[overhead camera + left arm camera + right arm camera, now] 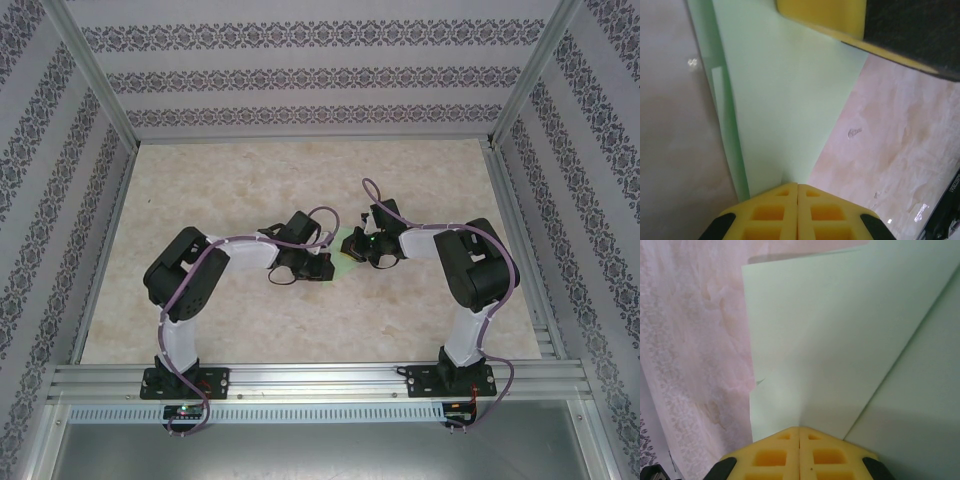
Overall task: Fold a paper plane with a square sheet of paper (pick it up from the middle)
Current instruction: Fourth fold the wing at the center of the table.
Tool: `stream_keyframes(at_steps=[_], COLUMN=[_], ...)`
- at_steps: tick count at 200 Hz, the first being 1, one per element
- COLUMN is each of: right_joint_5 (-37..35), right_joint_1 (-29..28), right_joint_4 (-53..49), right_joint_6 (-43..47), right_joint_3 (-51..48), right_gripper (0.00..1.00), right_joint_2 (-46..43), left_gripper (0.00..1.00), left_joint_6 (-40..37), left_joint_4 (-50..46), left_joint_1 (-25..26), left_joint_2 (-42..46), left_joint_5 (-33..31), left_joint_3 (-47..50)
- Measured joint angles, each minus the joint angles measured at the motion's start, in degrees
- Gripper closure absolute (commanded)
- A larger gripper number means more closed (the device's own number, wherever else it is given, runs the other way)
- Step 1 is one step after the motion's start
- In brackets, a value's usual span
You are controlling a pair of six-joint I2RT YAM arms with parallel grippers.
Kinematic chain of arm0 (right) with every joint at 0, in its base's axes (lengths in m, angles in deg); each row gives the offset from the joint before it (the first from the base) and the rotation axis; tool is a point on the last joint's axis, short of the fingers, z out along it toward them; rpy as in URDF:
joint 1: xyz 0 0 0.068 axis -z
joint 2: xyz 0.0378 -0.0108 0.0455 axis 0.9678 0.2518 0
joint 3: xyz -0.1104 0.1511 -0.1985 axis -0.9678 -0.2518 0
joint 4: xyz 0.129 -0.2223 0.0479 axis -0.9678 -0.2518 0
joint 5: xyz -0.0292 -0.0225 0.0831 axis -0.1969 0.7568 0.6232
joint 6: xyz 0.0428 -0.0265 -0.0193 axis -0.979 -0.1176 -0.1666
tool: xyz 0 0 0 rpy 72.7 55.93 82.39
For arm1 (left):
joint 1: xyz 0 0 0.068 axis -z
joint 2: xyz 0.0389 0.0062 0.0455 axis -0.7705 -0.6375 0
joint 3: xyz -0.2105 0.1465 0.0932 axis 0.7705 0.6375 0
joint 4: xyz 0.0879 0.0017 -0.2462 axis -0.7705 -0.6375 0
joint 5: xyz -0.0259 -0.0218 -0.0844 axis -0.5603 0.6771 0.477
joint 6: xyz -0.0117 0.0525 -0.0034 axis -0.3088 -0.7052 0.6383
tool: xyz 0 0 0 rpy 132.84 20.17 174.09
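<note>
The left gripper [797, 186] and right gripper [799, 428] each clamp yellow jaws on the creased pale mint-green paper sheet [785, 100]; white print [953, 191] nearby is unreadable

Overhead, the square sheet of paper [348, 252] is showing as a tiny sliver, shape unreadable; wrist views are cropping its far edges.
</note>
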Motion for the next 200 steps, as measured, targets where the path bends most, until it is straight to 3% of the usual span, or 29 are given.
stream_keyframes(at_steps=[200], right_joint_5=[0.4], right_joint_1=[0.0], right_joint_4=[0.0], right_joint_6=[0.0], right_joint_3=[0.3], right_gripper=[0.93], right_joint_2=[0.3], left_gripper=[0.92], left_joint_6=[-1.0], left_joint_4=[-0.1], left_joint_1=[0.0], left_joint_2=[2.4], left_joint_5=[-2.6], left_joint_3=[3.1])
